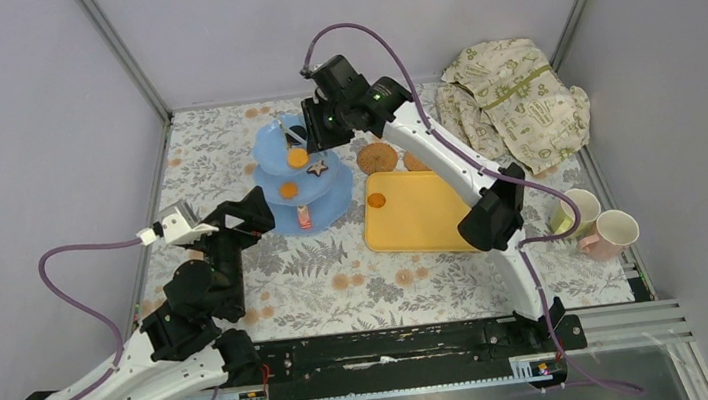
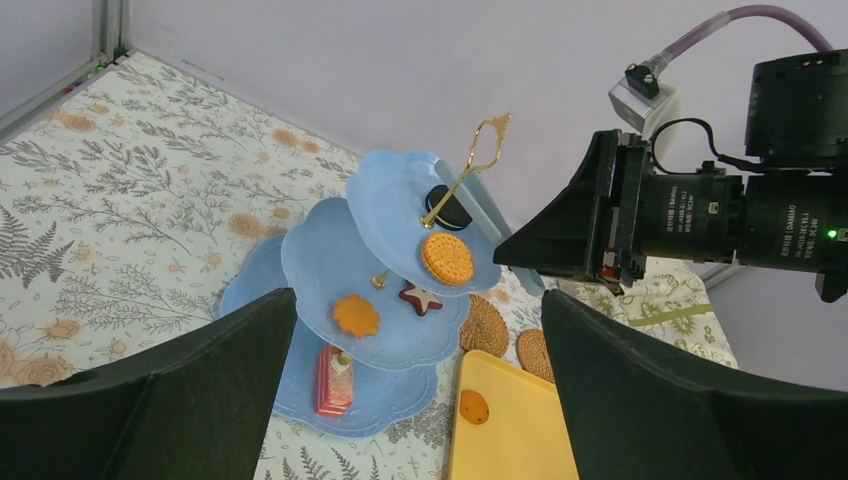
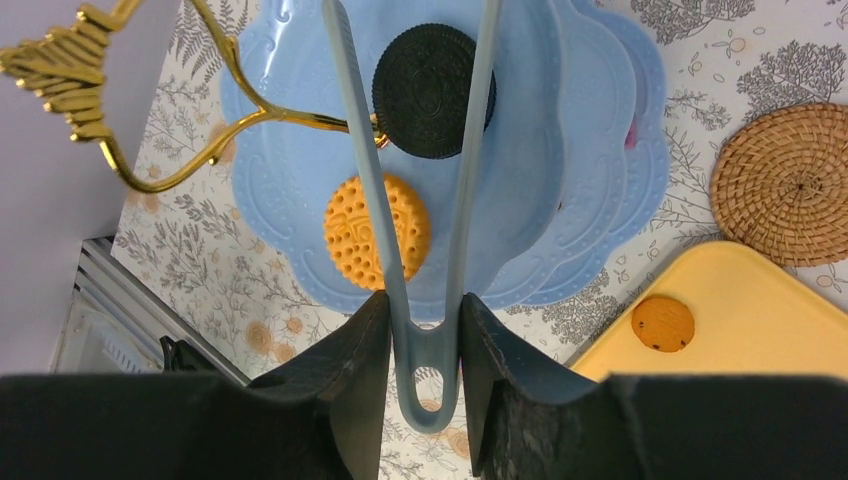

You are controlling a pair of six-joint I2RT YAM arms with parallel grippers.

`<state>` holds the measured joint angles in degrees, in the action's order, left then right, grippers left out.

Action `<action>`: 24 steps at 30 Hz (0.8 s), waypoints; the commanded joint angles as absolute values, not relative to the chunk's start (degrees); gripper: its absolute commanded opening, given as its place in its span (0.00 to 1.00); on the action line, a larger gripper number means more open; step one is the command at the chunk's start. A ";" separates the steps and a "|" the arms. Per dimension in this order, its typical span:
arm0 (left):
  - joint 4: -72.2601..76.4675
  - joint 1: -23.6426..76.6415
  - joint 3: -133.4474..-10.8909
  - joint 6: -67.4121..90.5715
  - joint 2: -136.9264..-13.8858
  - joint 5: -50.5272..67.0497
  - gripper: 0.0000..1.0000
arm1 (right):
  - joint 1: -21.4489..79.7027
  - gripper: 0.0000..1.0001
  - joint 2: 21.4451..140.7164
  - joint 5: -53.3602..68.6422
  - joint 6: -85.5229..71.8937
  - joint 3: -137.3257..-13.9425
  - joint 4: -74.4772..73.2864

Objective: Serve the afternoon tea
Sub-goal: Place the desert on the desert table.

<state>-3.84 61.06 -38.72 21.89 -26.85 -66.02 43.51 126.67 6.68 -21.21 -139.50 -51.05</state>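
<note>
Three-tier stand [image 1: 330, 201] sits centre-left on the table. On the top tier are a black biscuit [image 3: 432, 90] and an orange biscuit [image 3: 350, 230]. Right gripper [image 3: 424, 320] is clamped on the tongs [image 3: 428, 342]. The tong arms straddle the black biscuit, contact unclear. Left gripper [image 2: 418, 300] is spread wide and empty, just left of the stand. Two coasters [image 1: 376, 157] lie right of the stand, at the yellow tray's [image 1: 428, 222] far edge. One cookie [image 1: 376, 199] is on the tray. Two cups [image 1: 578, 210] are at the right edge, close together.

You count: stand [image 1: 269, 149] 1 | black cookie [image 2: 449, 207] 1 | round biscuit [image 2: 447, 258] 1 | flower biscuit [image 2: 356, 315] 1 | star [image 2: 421, 298] 1 | cake slice [image 2: 334, 380] 1 | chip cookie [image 2: 474, 406] 1 | coasters [image 1: 376, 157] [image 1: 415, 162] 2 | cups [image 1: 577, 207] [image 1: 615, 231] 2 | tray [image 1: 422, 217] 1 | tongs [image 3: 470, 150] 1 | cloth [image 1: 510, 102] 1
</note>
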 commanded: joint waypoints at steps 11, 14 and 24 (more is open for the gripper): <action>-0.68 60.75 -38.04 20.70 -27.95 -67.86 1.00 | 43.99 0.36 116.55 2.85 -18.39 -133.77 -47.79; -0.69 60.73 -38.06 20.63 -28.11 -67.93 1.00 | 44.03 0.35 114.71 2.56 -18.14 -131.37 -47.18; -0.54 60.73 -37.96 20.56 -28.72 -68.20 1.00 | 43.95 0.35 110.25 1.95 -17.29 -125.83 -46.18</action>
<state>-3.44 61.01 -38.39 21.19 -28.16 -66.06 43.51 115.04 3.51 -18.76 -127.35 -48.71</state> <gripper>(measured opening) 0.998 0.360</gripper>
